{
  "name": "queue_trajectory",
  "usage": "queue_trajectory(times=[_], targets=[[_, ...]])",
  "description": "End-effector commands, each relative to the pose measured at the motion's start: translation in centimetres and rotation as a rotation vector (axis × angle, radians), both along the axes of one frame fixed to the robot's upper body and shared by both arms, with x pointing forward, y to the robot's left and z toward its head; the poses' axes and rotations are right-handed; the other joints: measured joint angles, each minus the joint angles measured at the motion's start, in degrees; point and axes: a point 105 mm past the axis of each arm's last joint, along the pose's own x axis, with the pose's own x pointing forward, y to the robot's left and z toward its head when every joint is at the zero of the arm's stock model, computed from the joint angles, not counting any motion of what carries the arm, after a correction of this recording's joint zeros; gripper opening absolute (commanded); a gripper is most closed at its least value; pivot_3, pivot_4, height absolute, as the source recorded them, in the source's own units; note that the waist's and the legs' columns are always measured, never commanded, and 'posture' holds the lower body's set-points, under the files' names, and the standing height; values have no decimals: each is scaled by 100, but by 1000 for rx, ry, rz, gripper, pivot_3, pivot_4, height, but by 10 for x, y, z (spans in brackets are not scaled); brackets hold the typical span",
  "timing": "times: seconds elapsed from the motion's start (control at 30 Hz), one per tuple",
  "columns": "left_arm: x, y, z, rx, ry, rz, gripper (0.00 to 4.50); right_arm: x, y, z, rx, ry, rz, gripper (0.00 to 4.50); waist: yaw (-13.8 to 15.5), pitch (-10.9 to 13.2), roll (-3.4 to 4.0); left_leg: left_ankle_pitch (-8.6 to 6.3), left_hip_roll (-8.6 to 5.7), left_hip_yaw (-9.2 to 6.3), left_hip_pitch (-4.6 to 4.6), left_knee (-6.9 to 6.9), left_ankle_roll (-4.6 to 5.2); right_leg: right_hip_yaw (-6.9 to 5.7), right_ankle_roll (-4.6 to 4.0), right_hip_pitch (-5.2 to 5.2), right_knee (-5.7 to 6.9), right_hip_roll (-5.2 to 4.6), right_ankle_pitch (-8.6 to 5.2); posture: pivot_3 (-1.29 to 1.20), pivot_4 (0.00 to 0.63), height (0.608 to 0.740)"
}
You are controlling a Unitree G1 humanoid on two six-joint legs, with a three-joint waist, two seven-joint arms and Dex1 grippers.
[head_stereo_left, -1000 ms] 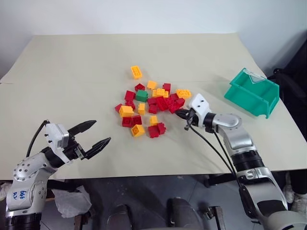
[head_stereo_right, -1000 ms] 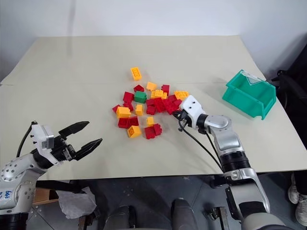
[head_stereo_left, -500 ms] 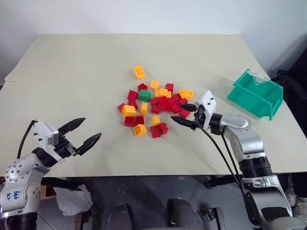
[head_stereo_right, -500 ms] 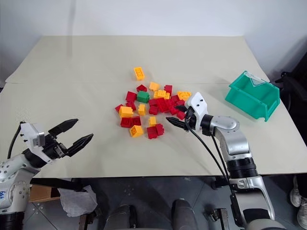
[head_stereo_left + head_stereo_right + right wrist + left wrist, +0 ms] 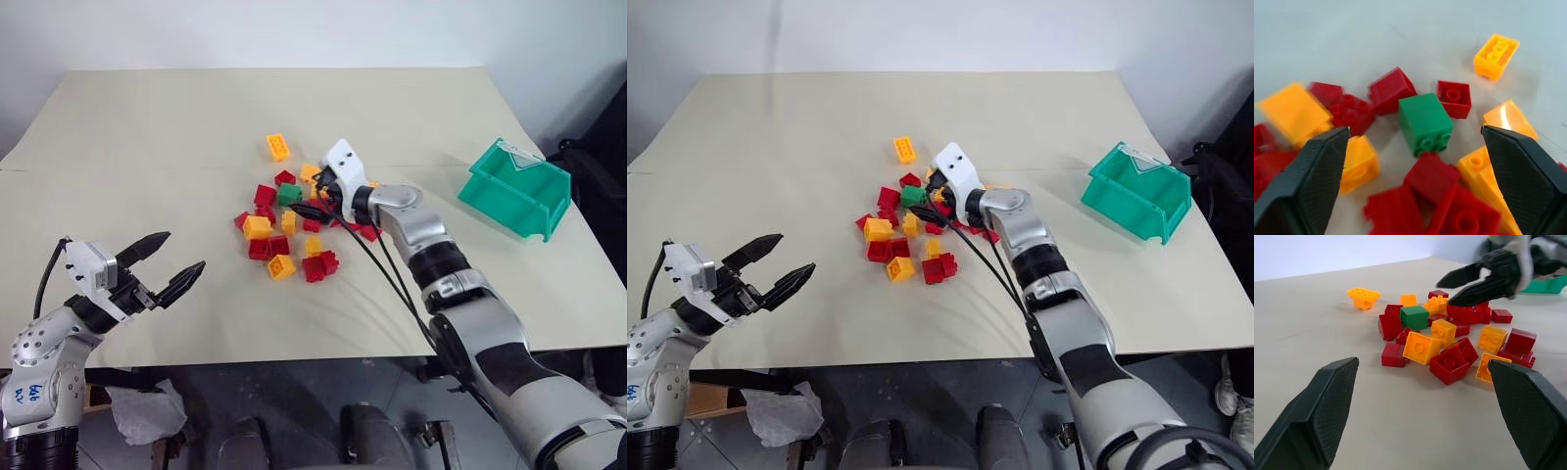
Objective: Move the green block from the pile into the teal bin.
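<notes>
My right hand (image 5: 312, 197) swings up-frame over the pile (image 5: 299, 223), now spread open, framing the green block (image 5: 289, 194).

surface: beige bench (image 5: 147, 147) | middle: the pile (image 5: 313, 230) of red and yellow-orange bricks, the green block (image 5: 289, 194) among them | apart, farther back: one yellow brick (image 5: 278, 147) | right edge: the teal bin (image 5: 514, 188)

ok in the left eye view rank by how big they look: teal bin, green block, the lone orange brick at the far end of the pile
1. teal bin, far the largest.
2. and 3. lone orange brick and green block: too close to rank. The brick looks slightly longer, but it lies farther from the camera and the right gripper crowds the block's edge.
</notes>
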Motion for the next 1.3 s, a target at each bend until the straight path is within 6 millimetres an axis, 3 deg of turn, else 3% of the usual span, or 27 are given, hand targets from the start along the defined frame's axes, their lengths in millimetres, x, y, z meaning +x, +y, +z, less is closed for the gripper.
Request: queue_trajectory(times=[0.03, 0.37, 0.73, 0.87, 1.07, 1.17, 1.3], targets=[[-1, 1, 10, 1, -44, 2, 4500, 8, 10, 7, -14, -39, -49, 4460, -13, 0, 0, 0, 0, -1, 0, -1, 0, 0, 0, 0, 1, 0, 0, 0, 150, 740], [0, -8, 10, -11, -57, -10, 4500, -1, 40, -4, -10, -11, 9, 4460, -140, 0, 0, 0, 1, -3, 0, -3, -1, -1, 0, 1, 2, 0, 0, 0, 150, 740], [-7, -3, 16, -8, -79, 29, 4500, -15, 56, 4, 34, 53, 149, 4460, -180, 0, 1, 1, 2, -5, 0, -5, -2, 0, 0, 1, 3, 0, 0, 0, 150, 740], [-6, -9, 20, -9, -98, 22, 4500, -14, 36, 25, 101, -47, 214, 4460, -160, 0, 1, 1, 1, -4, -1, -4, -2, 0, 0, 2, 1, 0, 0, 0, 150, 740], [1, -8, 14, 4, -72, 7, 4500, -21, -13, 35, 167, -154, 256, 4460, -109, 0, 0, 0, -1, -7, -2, -3, -1, -1, 2, 6, -2, -2, 1, 0, 150, 740], [8, -8, 15, 24, -71, -8, 4500, -42, -45, 48, 268, -263, 276, 4460, -46, 0, 0, 1, -1, -11, -2, -5, -1, -4, 2, 7, -3, -1, 1, 0, 150, 740], [21, -1, 14, 63, -52, -20, 4500, -83, -98, 40, 282, -355, 263, 4460, 59, 1, 1, 0, -2, -9, -2, -8, -1, -5, 2, 5, -6, -1, 1, 0, 150, 740]])
